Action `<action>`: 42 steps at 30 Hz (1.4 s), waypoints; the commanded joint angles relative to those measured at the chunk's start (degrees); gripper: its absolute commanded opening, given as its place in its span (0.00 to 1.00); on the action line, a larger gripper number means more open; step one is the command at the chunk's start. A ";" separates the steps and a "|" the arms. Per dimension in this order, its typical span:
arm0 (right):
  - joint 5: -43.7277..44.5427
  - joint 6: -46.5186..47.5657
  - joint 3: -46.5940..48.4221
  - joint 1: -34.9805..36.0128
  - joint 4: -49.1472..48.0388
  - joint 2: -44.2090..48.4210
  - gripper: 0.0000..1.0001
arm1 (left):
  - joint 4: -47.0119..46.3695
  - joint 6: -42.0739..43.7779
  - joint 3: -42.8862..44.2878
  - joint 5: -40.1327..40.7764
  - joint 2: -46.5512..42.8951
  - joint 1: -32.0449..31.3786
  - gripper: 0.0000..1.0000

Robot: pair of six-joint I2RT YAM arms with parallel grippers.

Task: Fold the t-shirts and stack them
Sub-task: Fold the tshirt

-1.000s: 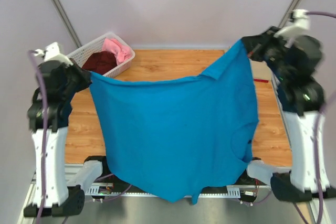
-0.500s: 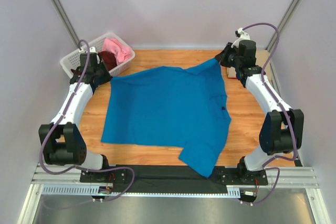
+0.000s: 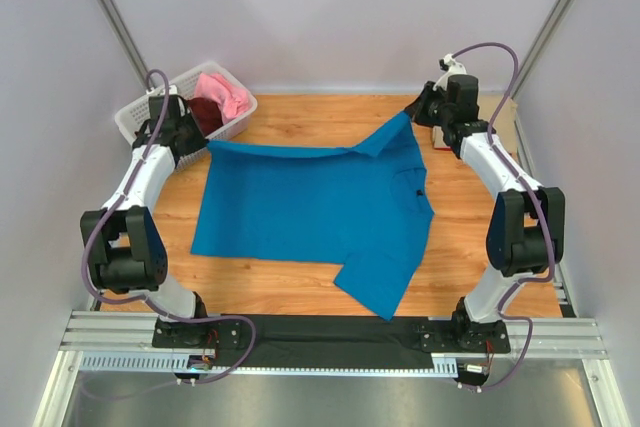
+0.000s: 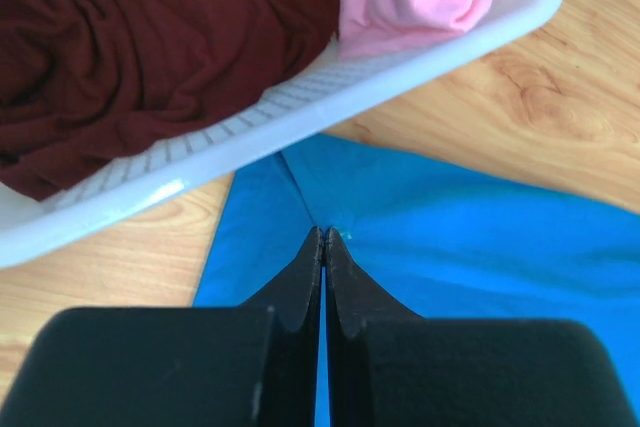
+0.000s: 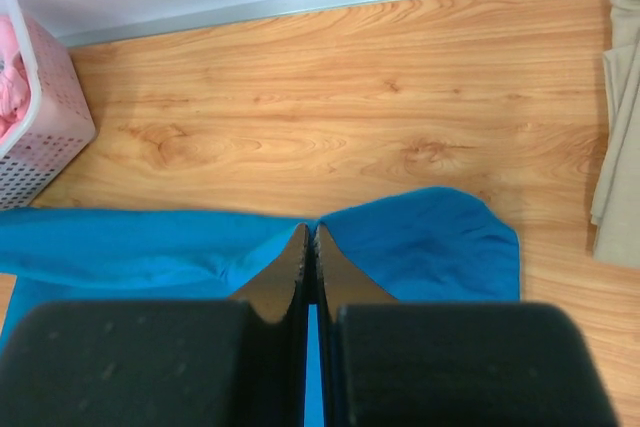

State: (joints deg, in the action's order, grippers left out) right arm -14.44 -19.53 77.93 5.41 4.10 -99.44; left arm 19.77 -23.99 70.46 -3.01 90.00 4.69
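The bright blue t-shirt lies spread on the wooden table, one sleeve pointing to the near edge. My left gripper is shut on its far left corner, next to the basket; the wrist view shows the jaws pinching blue cloth. My right gripper is shut on the far right corner, held a little above the table. A dark maroon t-shirt and a pink t-shirt lie in the basket. A tan t-shirt lies at the far right; a red edge shows under it.
The white lattice basket stands at the far left corner, close to my left gripper. The back wall runs along the table's far edge. Bare wood shows beyond the shirt and to its right.
Both arms have swung down and away, laying the hanging blue shirt flat on the table. In the last half second the middle of the far edge has sunk nearer, while the near hem has slid a little farther back.
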 commanded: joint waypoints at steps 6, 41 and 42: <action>9.51 0.37 2.32 -1.36 14.61 5.74 0.00 | 1.58 4.30 7.06 -0.77 5.80 2.17 0.00; 3.63 -10.79 -26.43 -3.30 21.22 17.08 0.00 | 1.23 1.58 -4.71 4.48 7.92 1.03 0.00; 2.76 -10.97 -26.43 -3.30 21.21 17.26 0.00 | 1.50 1.49 -4.54 5.98 7.74 0.85 0.00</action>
State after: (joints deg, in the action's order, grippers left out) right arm -8.60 -28.97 51.86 2.17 28.64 -84.42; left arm 22.00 -22.09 65.01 -1.28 98.39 5.89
